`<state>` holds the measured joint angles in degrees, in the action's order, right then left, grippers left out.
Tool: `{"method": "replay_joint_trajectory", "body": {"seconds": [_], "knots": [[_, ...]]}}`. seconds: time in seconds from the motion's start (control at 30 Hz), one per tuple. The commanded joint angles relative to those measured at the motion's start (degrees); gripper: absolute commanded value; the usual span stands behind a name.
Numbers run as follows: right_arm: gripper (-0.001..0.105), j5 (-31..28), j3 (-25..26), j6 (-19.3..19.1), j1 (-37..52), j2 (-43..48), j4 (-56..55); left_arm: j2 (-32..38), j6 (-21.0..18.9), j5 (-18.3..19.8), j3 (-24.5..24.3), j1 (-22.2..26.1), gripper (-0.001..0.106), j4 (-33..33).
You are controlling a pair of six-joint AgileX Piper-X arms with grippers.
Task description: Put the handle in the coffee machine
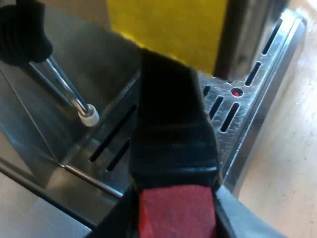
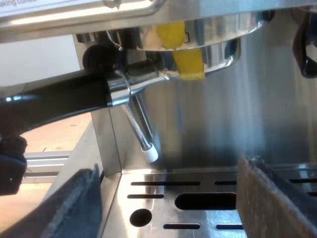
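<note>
**Espresso machine** point(image 2: 257, 114): steel front, seen from close in.

**Holder** point(image 2: 148, 82): metal head up against the round brew head on the machine's front. Whether it is locked in cannot be told. The dark handle point(image 1: 173, 124) reaches out from the machine, over the drip tray point(image 1: 252, 139). Its red end point(image 1: 176, 213) points away from the machine.

**Left gripper** point(image 1: 176, 220): closed on the handle at the red end, one black finger on each side.

**Right gripper** point(image 2: 168, 198): fingers spread wide and holding nothing. It is low before the machine's front, over the drip tray and facing the brew head.

**Steam wand** point(image 2: 141, 129): thin metal tube with a white tip point(image 2: 151, 153). It slants down from the machine, beside the holder and above the tray.

**Yellow strip** point(image 2: 188, 64): hangs at the brew head.

**Tabletop** point(image 1: 287, 163): pale wood, beside the machine's tray.
</note>
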<state>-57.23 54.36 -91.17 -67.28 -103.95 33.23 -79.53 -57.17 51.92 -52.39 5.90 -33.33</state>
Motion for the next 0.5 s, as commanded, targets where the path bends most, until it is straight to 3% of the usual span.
{"method": "replay_joint_trajectory", "body": {"seconds": [0.03,0.5], "knots": [[0.060,-0.46,0.18,-0.63,0.41,0.21,0.48,2.02,-1.81,9.88,-4.54,0.15,0.001,5.01],[0.060,-0.46,0.18,-0.48,0.41,0.21,0.48,2.17,-0.35,10.13,-6.98,0.15,0.001,3.77]]}}
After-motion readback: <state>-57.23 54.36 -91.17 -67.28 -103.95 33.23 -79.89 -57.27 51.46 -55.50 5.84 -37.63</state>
